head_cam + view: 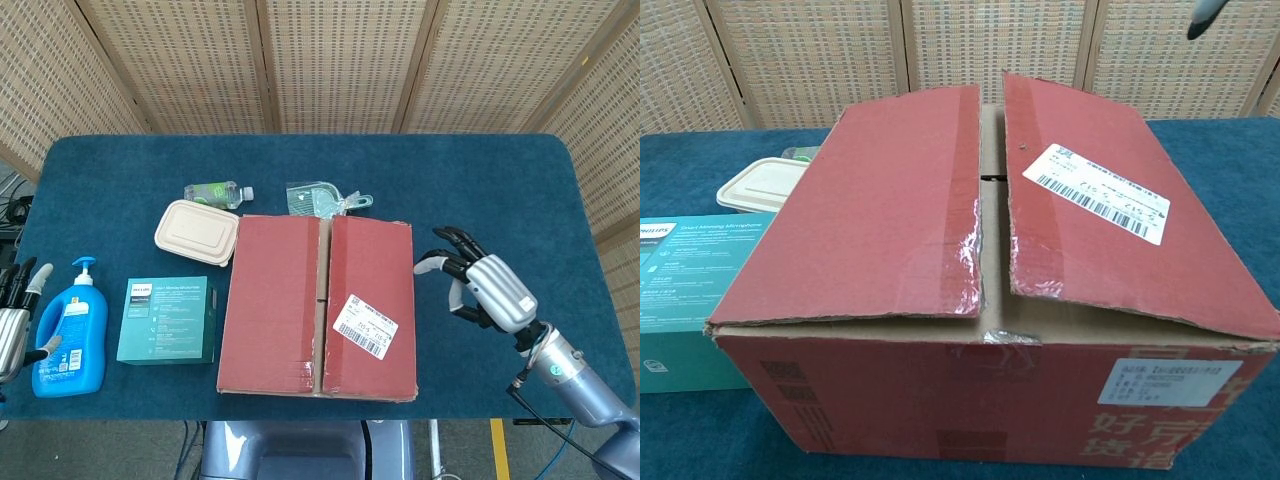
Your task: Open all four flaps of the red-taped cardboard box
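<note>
Box shut, both red-taped flaps lying flat; right hand just beside its right edge, fingers partly curled, empty; left hand by blue bottle, fingers apart, holding nothing.

1. A red-taped cardboard box is seen filling most of the chest view, set on a blue-covered table.
2. Its two top flaps are lowered, with a narrow gap left between them; the left flap and the right flap are both red cardboard with tape along their inner edges.
3. A white shipping label is stuck to the right flap.
4. A second label is fixed to the front wall, at the lower right.
5. A teal carton is placed just beside the box's left side.
6. A beige lidded container is seen behind the carton.
7. A dark fingertip is caught at the top right corner, above the box.
</note>
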Robot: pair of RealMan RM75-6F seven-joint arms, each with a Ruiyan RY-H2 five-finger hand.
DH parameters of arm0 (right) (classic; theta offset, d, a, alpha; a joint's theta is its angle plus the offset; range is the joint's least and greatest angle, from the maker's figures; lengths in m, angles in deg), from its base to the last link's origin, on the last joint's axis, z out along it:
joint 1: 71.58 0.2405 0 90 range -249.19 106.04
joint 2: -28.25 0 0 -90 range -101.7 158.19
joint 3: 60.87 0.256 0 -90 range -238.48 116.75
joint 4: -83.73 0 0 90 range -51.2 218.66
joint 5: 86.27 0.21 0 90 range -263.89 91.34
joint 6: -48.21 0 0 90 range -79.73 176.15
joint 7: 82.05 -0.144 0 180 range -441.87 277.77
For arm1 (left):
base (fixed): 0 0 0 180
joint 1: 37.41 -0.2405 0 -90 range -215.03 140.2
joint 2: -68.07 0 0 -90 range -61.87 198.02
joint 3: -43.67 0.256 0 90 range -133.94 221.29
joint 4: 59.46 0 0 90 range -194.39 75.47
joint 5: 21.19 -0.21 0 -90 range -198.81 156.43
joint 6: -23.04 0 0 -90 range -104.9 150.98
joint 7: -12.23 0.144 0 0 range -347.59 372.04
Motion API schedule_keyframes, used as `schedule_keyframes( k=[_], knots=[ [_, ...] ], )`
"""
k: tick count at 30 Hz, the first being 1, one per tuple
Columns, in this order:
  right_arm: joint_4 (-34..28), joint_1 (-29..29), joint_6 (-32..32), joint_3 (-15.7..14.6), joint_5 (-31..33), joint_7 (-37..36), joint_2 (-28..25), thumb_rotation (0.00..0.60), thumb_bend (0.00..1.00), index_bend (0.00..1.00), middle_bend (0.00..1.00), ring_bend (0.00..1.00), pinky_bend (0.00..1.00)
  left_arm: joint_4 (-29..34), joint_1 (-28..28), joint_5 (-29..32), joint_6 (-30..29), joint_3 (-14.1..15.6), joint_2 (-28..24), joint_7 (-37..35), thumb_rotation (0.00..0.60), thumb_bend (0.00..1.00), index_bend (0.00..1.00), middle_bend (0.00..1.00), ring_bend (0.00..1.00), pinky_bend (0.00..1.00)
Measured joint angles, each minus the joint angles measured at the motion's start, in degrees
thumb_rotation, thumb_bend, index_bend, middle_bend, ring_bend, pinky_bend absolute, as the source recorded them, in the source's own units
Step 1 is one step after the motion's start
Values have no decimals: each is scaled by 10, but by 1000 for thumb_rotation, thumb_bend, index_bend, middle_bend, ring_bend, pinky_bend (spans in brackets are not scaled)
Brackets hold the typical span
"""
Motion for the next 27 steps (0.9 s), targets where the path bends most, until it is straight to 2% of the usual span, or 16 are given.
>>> schedule_keyframes(
  k=[9,17,27],
  knots=[
    [-19,70,43,10,-22,-17,8,600,1000,328,320,51,0,10,6,16,12,-1,-3,14,600,162,9,0,0,0],
    [-27,114,92,16,-8,48,30,600,1000,328,312,50,0,12,9,27,19,0,-5,17,600,163,9,0,0,0],
    [-28,150,137,14,14,94,59,600,1000,328,311,41,0,11,13,35,31,3,-6,15,600,164,9,0,0,0]
  ],
)
